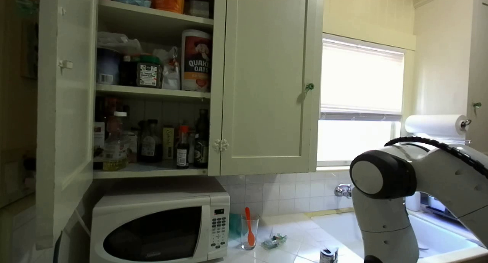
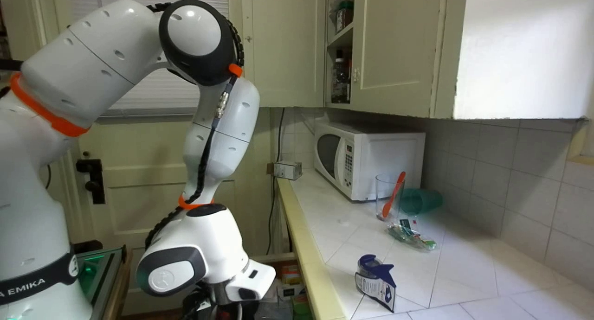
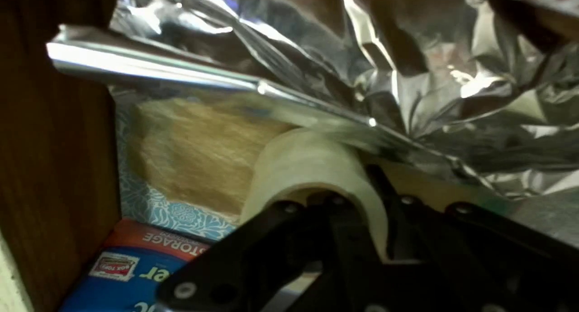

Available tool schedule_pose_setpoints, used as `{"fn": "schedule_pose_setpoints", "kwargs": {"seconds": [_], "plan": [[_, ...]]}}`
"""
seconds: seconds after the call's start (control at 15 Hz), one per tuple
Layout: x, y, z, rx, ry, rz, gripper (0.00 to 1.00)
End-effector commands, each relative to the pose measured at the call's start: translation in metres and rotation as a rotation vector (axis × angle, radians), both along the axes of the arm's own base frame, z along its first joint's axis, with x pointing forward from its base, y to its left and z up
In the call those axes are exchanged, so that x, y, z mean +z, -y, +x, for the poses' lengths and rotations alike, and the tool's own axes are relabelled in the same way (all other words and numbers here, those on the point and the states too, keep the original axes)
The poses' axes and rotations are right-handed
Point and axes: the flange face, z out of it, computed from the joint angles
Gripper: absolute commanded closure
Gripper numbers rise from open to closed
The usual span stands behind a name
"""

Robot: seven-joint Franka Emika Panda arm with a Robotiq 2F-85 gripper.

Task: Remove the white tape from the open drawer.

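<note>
The white tape [image 3: 307, 160] is a wide pale roll, seen in the wrist view inside the open drawer. The drawer's dark wooden wall [image 3: 54, 135] is at the left there, and its rim [image 2: 271, 258] shows beside the counter in an exterior view. My gripper [image 3: 359, 187] has one finger inside the tape's core and the other outside its right side. The tape's wall is pinched between them. The roll's lower part is hidden behind the fingers. In an exterior view the gripper [image 2: 209, 306] is low at the drawer, with its fingertips out of frame.
Crumpled foil [image 3: 407, 72] hangs over the tape's far side. A brown wrapped packet [image 3: 194, 153] and a blue storage-bag box [image 3: 122, 276] lie left of it. The counter's yellow edge [image 2: 308, 255] runs beside the drawer. A dark blue pouch [image 2: 377, 283] stands on the counter.
</note>
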Motion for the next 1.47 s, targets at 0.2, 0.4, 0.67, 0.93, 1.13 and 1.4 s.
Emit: {"fn": "schedule_pose_setpoints", "kwargs": {"seconds": [0.2,0.4,0.67,0.93,1.13,1.4], "plan": [[0.027,-0.057,-0.009,-0.04,0.174,-0.244,0.96],[0.039,-0.091,-0.011,-0.026,0.217,-0.303,0.96],[0.058,-0.12,-0.014,-0.011,0.281,-0.363,0.96],[0.095,-0.137,-0.011,-0.021,0.358,-0.383,0.96],[0.119,-0.149,-0.003,-0.06,0.404,-0.384,0.96],[0.158,-0.136,0.015,-0.149,0.468,-0.364,0.96]]}}
